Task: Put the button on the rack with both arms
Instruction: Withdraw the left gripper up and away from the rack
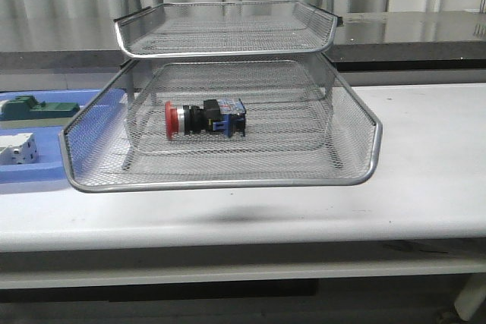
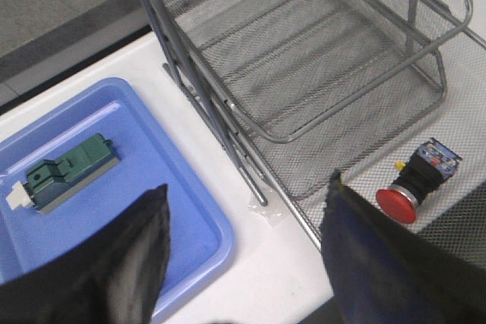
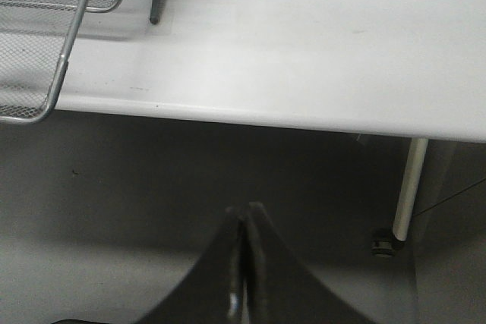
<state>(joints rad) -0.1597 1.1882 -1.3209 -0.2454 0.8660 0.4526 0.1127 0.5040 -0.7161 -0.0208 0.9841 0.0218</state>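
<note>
Button: the red-capped push-button switch [image 1: 205,118] lies on its side on the mesh floor of the rack's lower visible tray, cap pointing toward the blue tray side, body clear of the tray walls.
Rack: the wire-mesh letter rack [image 1: 220,181] stands on the white table [image 1: 425,187]; 2 tiers show in the front view, the upper one bare.
Left gripper: the left gripper [image 2: 243,263] hangs above the table edge with fingers well apart and nothing between them; the button sits just beyond its outer finger [image 2: 380,263], the rack's corner leg just ahead of the gap.
Right gripper: the right gripper [image 3: 244,263] has its fingers pressed together, holding nothing, off the table's front edge, with the rack's corner well away from it.
Other items: a blue plastic tray [image 2: 205,210] beside the left gripper holds a green-and-grey block [image 2: 72,168]; a white boxy part [image 1: 19,148] shows only in the front view.
Stage: placement appears complete; the step in hand looks like clearing away.
Method: I would draw the left arm up and back, keeping the open fingers clear of the tray rim and leg, so the rack is not nudged and the button does not roll.
Risk: a finger snagging the mesh edge.
</note>
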